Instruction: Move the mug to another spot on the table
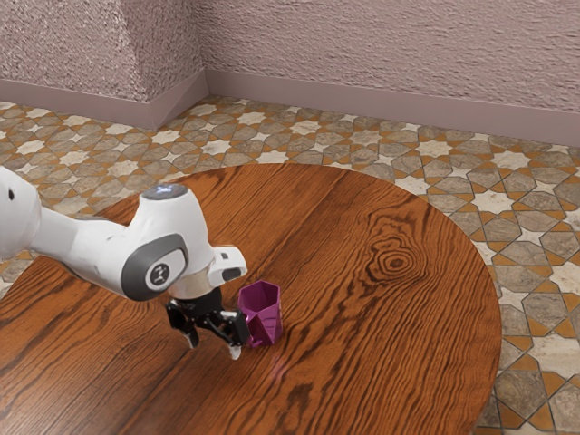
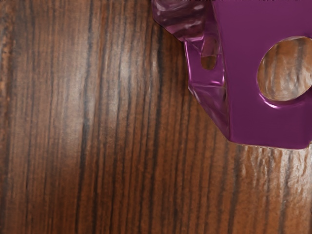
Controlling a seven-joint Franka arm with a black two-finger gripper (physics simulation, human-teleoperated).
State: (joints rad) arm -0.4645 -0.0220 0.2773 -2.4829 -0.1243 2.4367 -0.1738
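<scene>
Table: a round table of dark red-brown wood with strong grain (image 1: 381, 272) takes up most of the exterior view.
Floor: tiles with a star pattern in beige and brown (image 1: 453, 163) lie around the table.
Walls: rough pinkish plaster walls (image 1: 362, 45) with a plain skirting stand behind the floor.
Arm: the white robot arm with grey joint caps (image 1: 100, 249) comes in from the exterior view's left and bends down over the table's near part.
Gripper: the black two-finger gripper (image 1: 215, 344) points down, and its tips are close above the wood.
Jaws: they stand apart, and between the fingers (image 1: 236, 350) there is only table surface, so the gripper has hold of nothing.
Mug: the glossy purple mug with faceted, angular sides (image 1: 263, 308) stands upright on the table with its opening up, in the near part of the table and toward the exterior view's left of the table's middle.
Mug and gripper: the mug is just beside the gripper, on the exterior view's right of it. Whether the nearer finger touches the mug cannot be told.
Wrist view: the mug's flat purple handle with a round hole (image 2: 258, 122) is seen from above, and the wood grain shows through the hole. The shiny faceted body is next to it.
Reflection: a faint pink glow (image 1: 279, 366) lies on the wood in front of the mug.
</scene>
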